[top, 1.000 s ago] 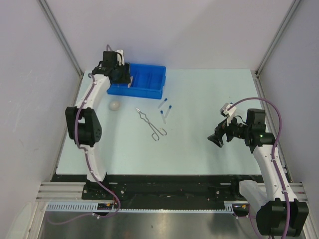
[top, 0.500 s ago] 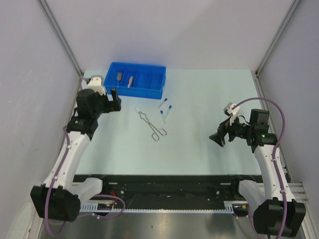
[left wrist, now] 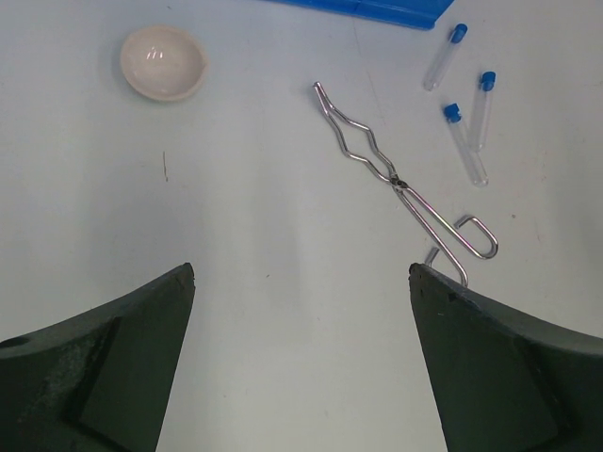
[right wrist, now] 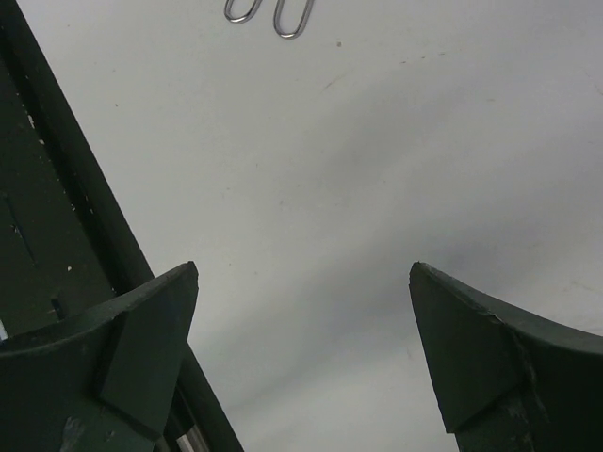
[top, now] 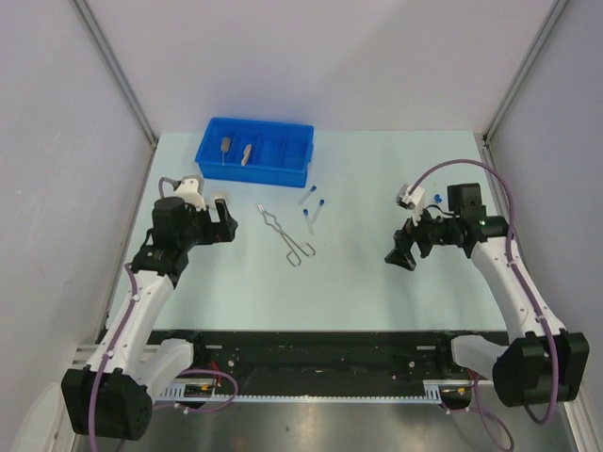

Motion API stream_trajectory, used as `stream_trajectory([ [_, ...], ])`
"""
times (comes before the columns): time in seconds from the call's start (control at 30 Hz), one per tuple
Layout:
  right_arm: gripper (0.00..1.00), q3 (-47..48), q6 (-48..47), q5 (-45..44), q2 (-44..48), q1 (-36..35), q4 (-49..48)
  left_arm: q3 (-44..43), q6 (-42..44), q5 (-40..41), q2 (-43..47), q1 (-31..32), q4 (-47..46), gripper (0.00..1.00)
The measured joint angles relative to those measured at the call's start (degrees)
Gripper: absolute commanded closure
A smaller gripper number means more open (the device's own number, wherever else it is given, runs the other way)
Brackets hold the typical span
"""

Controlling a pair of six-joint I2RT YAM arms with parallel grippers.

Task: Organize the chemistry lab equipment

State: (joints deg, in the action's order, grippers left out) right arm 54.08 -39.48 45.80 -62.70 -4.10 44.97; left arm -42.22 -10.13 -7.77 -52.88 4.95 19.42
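The silver wire tongs [top: 287,234] lie mid-table and also show in the left wrist view [left wrist: 400,184]. Three clear tubes with blue caps [top: 311,207] lie just right of them, seen too in the left wrist view [left wrist: 465,141]. The white round dish [left wrist: 163,62] sits on the table left of the tongs. Two tan wooden-handled tools [top: 236,149] lie in the blue bin [top: 292,169]. My left gripper [top: 226,222] [left wrist: 301,282] is open and empty, left of the tongs. My right gripper [top: 398,252] [right wrist: 303,273] is open and empty, right of them. No tube rack is in view.
A small blue-capped item [top: 437,198] lies beside the right arm. The dark front rail [right wrist: 57,188] runs along the table's near edge. The tongs' handle loops [right wrist: 268,14] show at the top of the right wrist view. Grey walls enclose the table.
My left arm pulled back from the blue bin and moved level over the left of the table, facing the tongs. My right arm shifted slightly left and farther from me.
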Motion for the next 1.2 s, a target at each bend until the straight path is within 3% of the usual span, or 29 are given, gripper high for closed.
stream_trajectory([
  [0.17, 0.00, 5.18, 1.07, -1.97, -7.78, -3.78, 1.42, 0.46, -3.17, -0.50, -1.75, -1.18, -0.24, 0.00],
  [0.33, 0.00, 7.65, 2.71, -3.80, -11.80, -9.38, 0.00, 3.96, -10.47, -5.90, -6.43, -6.71, -3.56, 0.00],
  [0.53, 0.00, 9.42, 5.25, -4.20, -16.96, -12.52, -3.91, 6.34, -20.72, -12.94, -17.07, -12.90, -11.15, 0.00],
  [0.77, 0.00, 9.55, 6.49, -4.96, -19.98, -12.44, -5.84, 0.31, -29.33, -14.93, -34.80, -14.40, -19.28, 0.18],
  [0.9, 0.00, 9.57, 6.49, -4.87, -19.98, -11.82, -5.81, -5.60, -32.41, -13.79, -43.41, -15.54, -21.94, 0.23],
  [1.2, 0.00, 9.57, 6.56, -3.72, -19.98, -9.03, -5.84, -15.78, -34.91, -9.01, -53.57, -16.90, -21.81, 0.46],
])
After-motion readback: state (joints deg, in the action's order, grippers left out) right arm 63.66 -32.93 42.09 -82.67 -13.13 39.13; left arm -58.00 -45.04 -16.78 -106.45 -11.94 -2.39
